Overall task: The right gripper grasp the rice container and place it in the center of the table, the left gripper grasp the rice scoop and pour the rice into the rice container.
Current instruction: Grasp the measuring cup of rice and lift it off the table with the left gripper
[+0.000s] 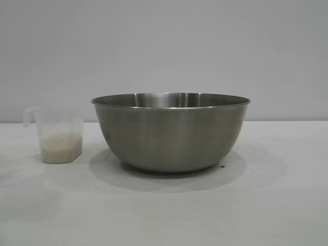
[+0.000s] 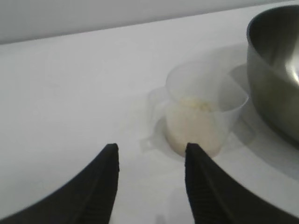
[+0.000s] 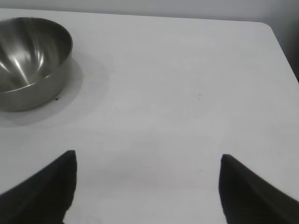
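The rice container point(image 1: 170, 132) is a wide steel bowl standing at the middle of the white table point(image 1: 277, 205); it also shows in the left wrist view point(image 2: 275, 70) and the right wrist view point(image 3: 30, 60). To its left stands the rice scoop point(image 1: 57, 134), a clear plastic cup with off-white rice point(image 1: 61, 146) in its bottom. My left gripper point(image 2: 152, 149) hovers open just short of the rice scoop point(image 2: 201, 112), its handle point(image 2: 152, 119) facing the gap between the fingers. My right gripper point(image 3: 147, 158) is wide open over bare table, well away from the bowl. Neither arm shows in the exterior view.
A pale wall point(image 1: 164, 46) runs behind the table. The table's far edge and corner point(image 3: 268, 25) show in the right wrist view. Bare tabletop lies to the right of the bowl and in front of it.
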